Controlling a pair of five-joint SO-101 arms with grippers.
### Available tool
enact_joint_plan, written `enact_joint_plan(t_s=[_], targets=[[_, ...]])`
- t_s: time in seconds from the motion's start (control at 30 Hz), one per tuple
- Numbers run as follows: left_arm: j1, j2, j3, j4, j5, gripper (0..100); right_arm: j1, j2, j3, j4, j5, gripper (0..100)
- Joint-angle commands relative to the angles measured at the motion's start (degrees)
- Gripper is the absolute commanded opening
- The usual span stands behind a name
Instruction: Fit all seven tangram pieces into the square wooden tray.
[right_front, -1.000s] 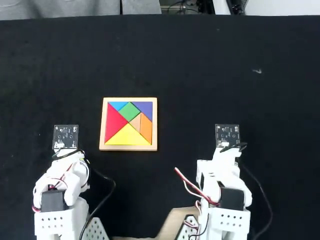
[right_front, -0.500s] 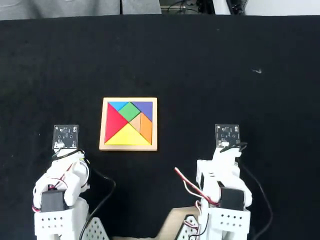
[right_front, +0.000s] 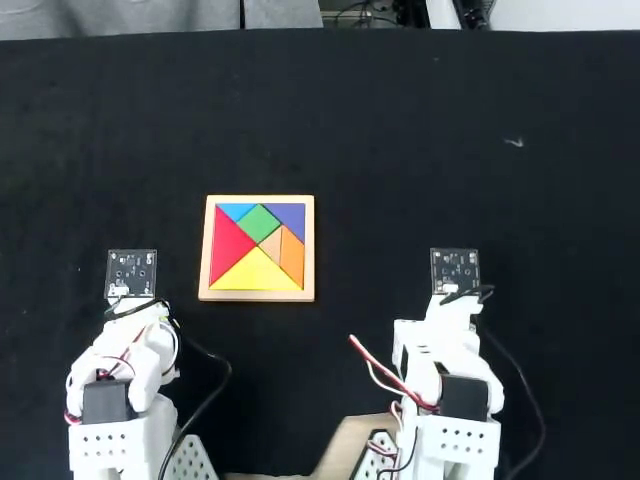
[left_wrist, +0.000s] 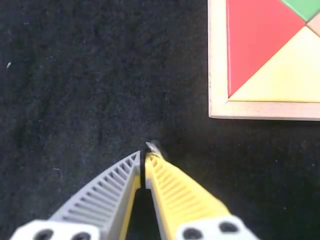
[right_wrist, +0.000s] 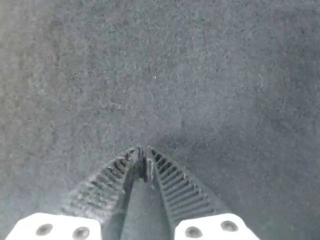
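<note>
The square wooden tray (right_front: 206, 250) lies on the black cloth left of centre, holding red, yellow, green, blue, purple, orange and tan tangram pieces that fill it as a square. In the left wrist view a corner of the tray (left_wrist: 217, 107) shows with the red piece (left_wrist: 252, 35) and yellow piece (left_wrist: 285, 75). My left gripper (left_wrist: 144, 156) is shut on nothing, over bare cloth near that corner. My right gripper (right_wrist: 141, 155) is shut on nothing above bare cloth. Both arms sit folded near the front edge, the left arm (right_front: 125, 350) and the right arm (right_front: 445, 350).
Black cloth covers the table all around the tray. A small light speck (right_front: 514, 142) lies at the back right. Cables (right_front: 375, 375) run from the arm bases at the front edge.
</note>
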Motion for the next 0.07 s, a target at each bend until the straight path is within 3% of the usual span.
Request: enact_joint_plan(t_s=[0.0,0.03], targets=[[-0.4,-0.4,1.1,0.4,-0.3,3,-0.4,-5.0,-0.2,0.3,0.3,1.2],[-0.4,-0.4,1.1,0.4,-0.3,3,-0.4,-5.0,-0.2,0.3,0.3,1.2]])
